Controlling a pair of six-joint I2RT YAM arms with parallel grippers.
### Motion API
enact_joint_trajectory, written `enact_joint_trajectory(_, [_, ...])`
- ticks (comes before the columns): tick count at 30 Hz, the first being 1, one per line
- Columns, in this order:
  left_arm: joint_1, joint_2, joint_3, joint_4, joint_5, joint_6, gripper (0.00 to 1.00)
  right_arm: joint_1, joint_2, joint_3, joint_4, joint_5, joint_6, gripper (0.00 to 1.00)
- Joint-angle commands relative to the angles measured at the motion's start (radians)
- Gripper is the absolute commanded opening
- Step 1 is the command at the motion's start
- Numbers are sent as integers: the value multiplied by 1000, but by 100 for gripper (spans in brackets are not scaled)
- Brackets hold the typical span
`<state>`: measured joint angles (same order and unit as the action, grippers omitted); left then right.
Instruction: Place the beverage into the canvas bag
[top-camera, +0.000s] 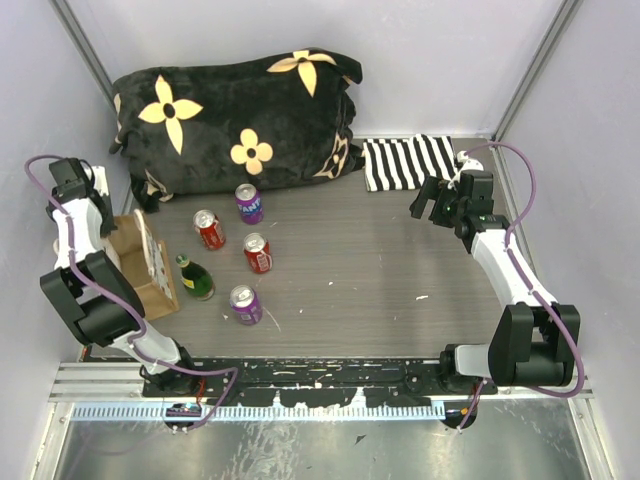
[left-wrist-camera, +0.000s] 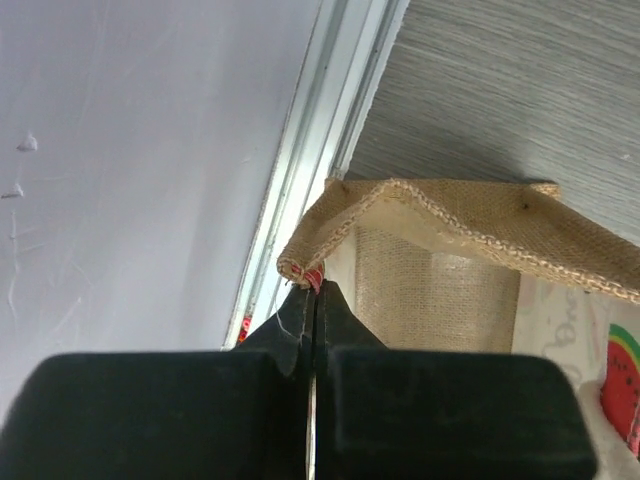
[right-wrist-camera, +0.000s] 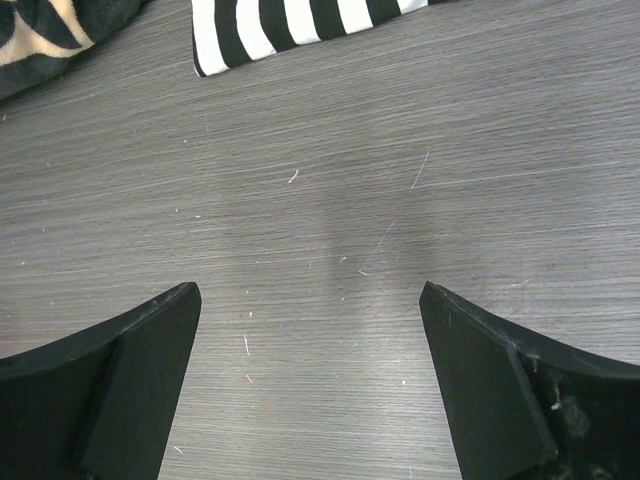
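Observation:
The tan canvas bag (top-camera: 140, 262) stands at the table's left edge, its mouth held open. My left gripper (top-camera: 106, 224) is shut on the bag's rim; the left wrist view shows the shut jaws (left-wrist-camera: 312, 290) pinching the burlap edge (left-wrist-camera: 440, 215). Two red cans (top-camera: 209, 229) (top-camera: 258, 253), two purple cans (top-camera: 249, 203) (top-camera: 245, 304) and a green bottle (top-camera: 195, 278) stand on the table to the right of the bag. My right gripper (top-camera: 432, 203) is open and empty, over bare table (right-wrist-camera: 310, 295) at the right.
A black flowered blanket (top-camera: 240, 115) lies along the back. A black-and-white striped cloth (top-camera: 408, 160) lies at the back right, also seen in the right wrist view (right-wrist-camera: 290, 25). Walls close in left, right and back.

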<state>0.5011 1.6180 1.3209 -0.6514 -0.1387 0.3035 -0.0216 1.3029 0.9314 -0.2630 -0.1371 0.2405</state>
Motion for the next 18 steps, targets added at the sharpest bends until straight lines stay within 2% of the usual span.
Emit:
enact_joint_trajectory(1, [-3, 23, 100, -132, 120, -42, 0, -2, 12, 58, 22, -1, -7, 97])
enact_joint_trajectory(9, [-5, -30, 404, -311, 272, -122, 0, -3, 41, 102, -5, 0, -27, 97])
enact_joint_trajectory(18, [-6, -70, 609, -321, 474, -263, 0, -2, 34, 85, 4, -4, -6, 97])
